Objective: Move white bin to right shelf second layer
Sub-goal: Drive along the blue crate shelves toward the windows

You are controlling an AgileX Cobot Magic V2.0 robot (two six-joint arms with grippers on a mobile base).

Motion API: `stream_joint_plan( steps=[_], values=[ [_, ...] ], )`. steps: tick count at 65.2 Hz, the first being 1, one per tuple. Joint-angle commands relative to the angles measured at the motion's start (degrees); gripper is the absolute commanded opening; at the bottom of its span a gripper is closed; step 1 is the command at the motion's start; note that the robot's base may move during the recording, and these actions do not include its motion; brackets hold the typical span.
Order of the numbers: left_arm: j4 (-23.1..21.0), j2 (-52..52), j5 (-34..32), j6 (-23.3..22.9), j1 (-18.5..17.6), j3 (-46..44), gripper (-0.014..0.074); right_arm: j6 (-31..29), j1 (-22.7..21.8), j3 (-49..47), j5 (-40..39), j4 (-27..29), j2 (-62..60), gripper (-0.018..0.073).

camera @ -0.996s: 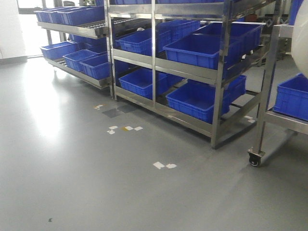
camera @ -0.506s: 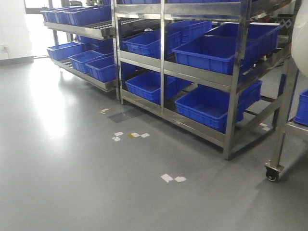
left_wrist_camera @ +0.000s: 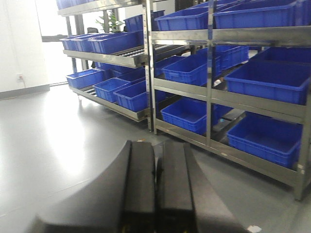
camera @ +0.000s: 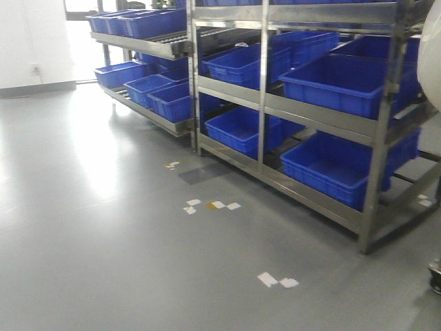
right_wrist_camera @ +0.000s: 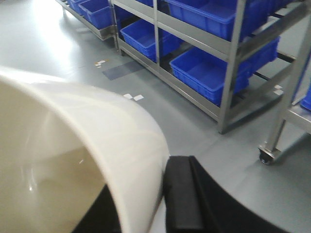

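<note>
The white bin (right_wrist_camera: 73, 145) fills the left of the right wrist view, glossy cream, its mouth towards the camera. My right gripper (right_wrist_camera: 143, 179) is shut on its wall, with one black finger (right_wrist_camera: 182, 194) outside and the other inside. A sliver of the bin (camera: 434, 41) shows at the front view's upper right edge. My left gripper (left_wrist_camera: 156, 145) is shut with nothing in it, held above the grey floor. The right shelf second layer is out of view.
Steel racks (camera: 262, 103) loaded with blue crates (camera: 344, 83) run from the back left to the right. A wheeled steel rack leg with its caster (right_wrist_camera: 266, 154) stands at the right. Paper scraps (camera: 278, 281) lie on the grey floor.
The whole scene has slid to the right in the front view; the wheeled rack at the right has almost left the frame. The bin stays in my right gripper.
</note>
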Motion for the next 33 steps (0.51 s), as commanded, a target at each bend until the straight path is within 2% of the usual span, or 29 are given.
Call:
stream_joint_plan(
  steps=[1,33],
  values=[
    [-0.29,-0.76,-4.99,-0.43,-0.11,1.90,0.0085,-0.30,-0.35,-1.79,-6.21,-0.02,-0.02,0.0024],
    [-0.29,-0.76,-4.99,-0.43,-0.11,1.90,0.0085,-0.30,-0.35,-1.79,-6.21,-0.02,-0.02,0.0024]
  ],
)
